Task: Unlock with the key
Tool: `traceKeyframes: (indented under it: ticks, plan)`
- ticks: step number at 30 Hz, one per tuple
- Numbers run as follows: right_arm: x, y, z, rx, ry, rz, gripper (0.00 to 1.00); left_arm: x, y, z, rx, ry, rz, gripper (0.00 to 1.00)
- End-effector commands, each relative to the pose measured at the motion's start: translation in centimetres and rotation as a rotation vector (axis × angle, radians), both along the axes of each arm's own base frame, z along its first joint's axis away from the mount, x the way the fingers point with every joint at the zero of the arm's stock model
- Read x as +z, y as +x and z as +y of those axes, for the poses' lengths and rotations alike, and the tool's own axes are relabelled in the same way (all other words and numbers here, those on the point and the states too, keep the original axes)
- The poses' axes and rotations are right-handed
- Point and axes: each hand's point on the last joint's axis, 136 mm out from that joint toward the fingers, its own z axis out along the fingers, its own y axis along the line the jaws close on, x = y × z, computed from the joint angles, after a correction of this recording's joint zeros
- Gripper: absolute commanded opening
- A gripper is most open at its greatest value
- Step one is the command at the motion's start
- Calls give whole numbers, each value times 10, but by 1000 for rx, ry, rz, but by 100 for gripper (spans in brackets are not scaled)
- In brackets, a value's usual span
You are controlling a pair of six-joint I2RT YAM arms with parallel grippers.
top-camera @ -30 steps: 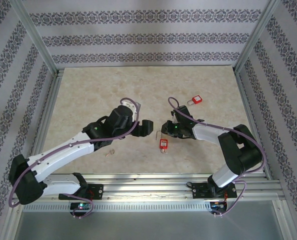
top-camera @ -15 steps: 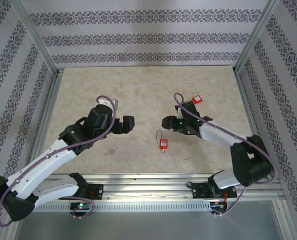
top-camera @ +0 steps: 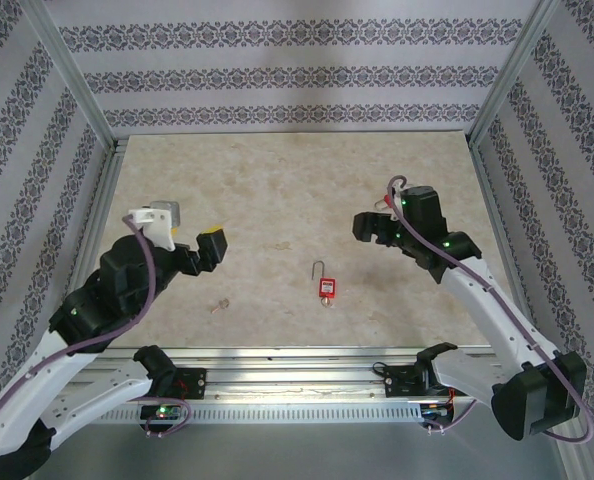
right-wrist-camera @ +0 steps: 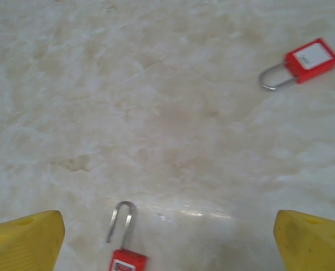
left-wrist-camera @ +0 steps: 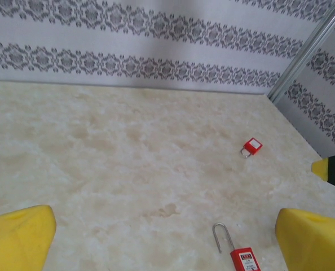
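The left arm (top-camera: 37,375) and right arm (top-camera: 487,300) have white links, black joints, small green lights, a purple cable (top-camera: 149,265) each, and yellow finger pads (left-wrist-camera: 15,237).

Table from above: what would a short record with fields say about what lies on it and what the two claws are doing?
table: pale marbled top
near padlock: red, lying flat mid-table, shackle looks open
far padlock: red, lying flat toward the right rear, shackle looks shut
small item: front left of the near padlock, maybe the key, too small to tell
left gripper: open, empty, above the table's left side
right gripper: open, empty, above the table's right side
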Motion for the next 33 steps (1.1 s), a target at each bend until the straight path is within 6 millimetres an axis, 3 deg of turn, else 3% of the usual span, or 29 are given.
traceKeyframes:
  ticks: [1, 5, 8, 11, 15, 18, 25, 28, 33]
  plan:
    - [-5, -14, -11, 21, -74, 42, 96, -15, -1, 12, 28, 84, 13, 100]
    - [1, -27, 12, 129, -4, 14, 98, -45, -7, 14, 35, 126, 148, 100]
    - [4, -38, 30, 211, 32, 7, 98, -79, -13, 19, 86, 143, 314, 100]
    - [9, -54, 63, 335, 75, -8, 98, -112, -24, 19, 115, 146, 483, 100]
    - [4, -74, 97, 458, 78, -22, 98, -143, -33, 15, 109, 135, 580, 99]
    - [-3, -79, 102, 459, 108, -9, 98, -166, -39, 11, 101, 181, 684, 91]
    - [-11, -85, 96, 429, 122, -8, 98, -241, -45, -4, 75, 335, 955, 61]
    - [-8, -87, 94, 423, 133, -25, 98, -259, -38, -1, 110, 388, 988, 52]
    - [-11, -91, 89, 418, 127, -25, 98, -289, -33, -15, 92, 302, 1075, 41]
